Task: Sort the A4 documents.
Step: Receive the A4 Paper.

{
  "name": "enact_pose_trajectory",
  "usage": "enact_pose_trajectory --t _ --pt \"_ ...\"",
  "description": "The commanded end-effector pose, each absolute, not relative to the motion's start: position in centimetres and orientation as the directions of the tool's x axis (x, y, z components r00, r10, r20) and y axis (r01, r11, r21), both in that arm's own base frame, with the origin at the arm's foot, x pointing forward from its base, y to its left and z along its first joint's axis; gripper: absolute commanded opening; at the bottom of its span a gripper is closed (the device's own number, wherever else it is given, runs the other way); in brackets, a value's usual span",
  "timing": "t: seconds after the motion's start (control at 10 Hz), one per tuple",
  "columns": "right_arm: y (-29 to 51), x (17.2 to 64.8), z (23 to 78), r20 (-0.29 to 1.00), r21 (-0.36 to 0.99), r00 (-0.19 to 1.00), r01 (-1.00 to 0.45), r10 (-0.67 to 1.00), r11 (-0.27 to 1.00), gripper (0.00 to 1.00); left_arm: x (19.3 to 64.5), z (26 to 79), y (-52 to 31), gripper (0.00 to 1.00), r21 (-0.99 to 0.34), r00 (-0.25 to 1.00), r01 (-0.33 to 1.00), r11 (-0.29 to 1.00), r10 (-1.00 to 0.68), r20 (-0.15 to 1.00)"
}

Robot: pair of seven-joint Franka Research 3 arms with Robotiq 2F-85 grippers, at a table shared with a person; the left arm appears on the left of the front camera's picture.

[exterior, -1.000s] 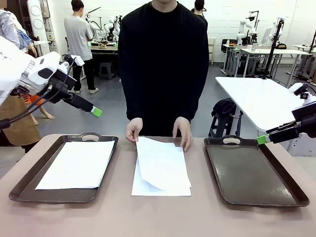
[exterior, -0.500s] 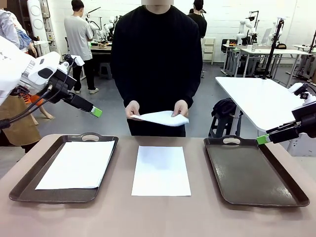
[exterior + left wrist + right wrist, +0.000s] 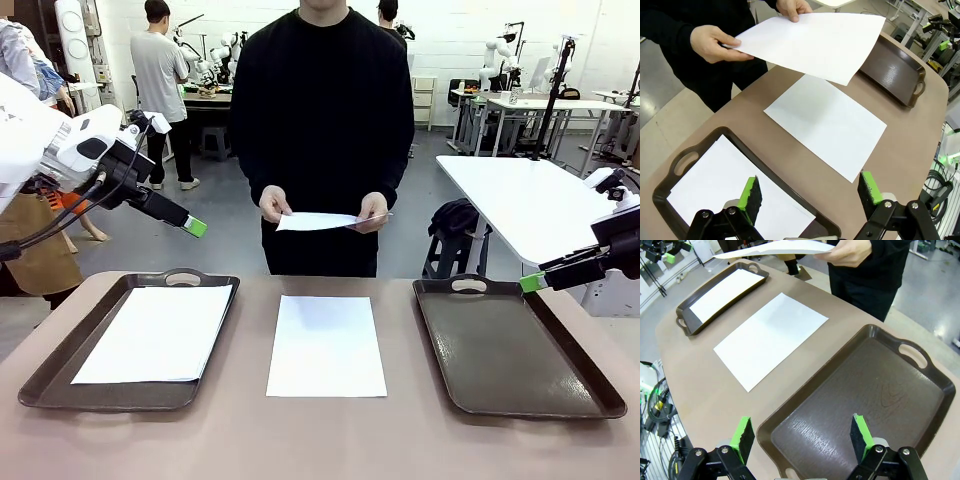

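Spanning the front view, the brown table (image 3: pixel 320 440) carries two dark brown trays. The left tray (image 3: pixel 82 340) holds white A4 sheets (image 3: pixel 155 333), flat and slightly askew. The right tray (image 3: pixel 510 350) shows its bare textured bottom. It sits close under the right gripper (image 3: pixel 801 426), whose jaws are spread wide, gripping nothing. Another A4 sheet (image 3: pixel 326 345) lies flat on the table between the trays, touching neither. One more A4 sheet (image 3: pixel 320 221) is in the air past the far edge, pinched by the person, one hand (image 3: pixel 275 205) at one end and the other hand (image 3: pixel 372 212) opposite. The left gripper (image 3: pixel 809 187) hovers over the left tray, jaws wide apart, nothing held. All sheets read plain white.
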State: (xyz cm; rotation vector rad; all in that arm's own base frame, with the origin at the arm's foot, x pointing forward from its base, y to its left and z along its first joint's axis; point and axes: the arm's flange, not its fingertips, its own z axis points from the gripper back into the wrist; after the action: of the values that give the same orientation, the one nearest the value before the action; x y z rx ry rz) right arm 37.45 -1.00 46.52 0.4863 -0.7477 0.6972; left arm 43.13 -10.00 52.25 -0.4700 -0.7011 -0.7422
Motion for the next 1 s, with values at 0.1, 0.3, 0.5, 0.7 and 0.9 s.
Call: enact_pose_trajectory --t 0.1,0.3,0.5,0.7,0.9 --pt "-1.03 37.92 46.19 0.767 0.16 0.514 -0.732 0.384 0.662 1.0 43.18 52.23 -9.79 1.0 -0.145 0.52 0.754 0.641 -0.447 0.728" --pt "-1.03 37.92 46.19 0.767 0.16 0.514 -0.732 0.384 0.662 1.0 43.18 52.23 -9.79 1.0 -0.145 0.52 0.754 0.641 -0.447 0.728" --pt "-1.03 37.92 46.19 0.767 0.16 0.514 -0.732 0.384 0.662 1.0 43.18 52.23 -9.79 1.0 -0.145 0.52 0.754 0.641 -0.447 0.728" --pt "-1.03 37.92 46.19 0.767 0.16 0.514 -0.732 0.384 0.662 1.0 43.18 52.23 -9.79 1.0 -0.145 0.52 0.754 0.641 -0.447 0.728" --pt "-1.03 37.92 46.19 0.767 0.16 0.514 -0.732 0.384 0.662 1.0 43.18 52.23 -9.79 1.0 -0.145 0.52 0.754 0.641 -0.447 0.728"
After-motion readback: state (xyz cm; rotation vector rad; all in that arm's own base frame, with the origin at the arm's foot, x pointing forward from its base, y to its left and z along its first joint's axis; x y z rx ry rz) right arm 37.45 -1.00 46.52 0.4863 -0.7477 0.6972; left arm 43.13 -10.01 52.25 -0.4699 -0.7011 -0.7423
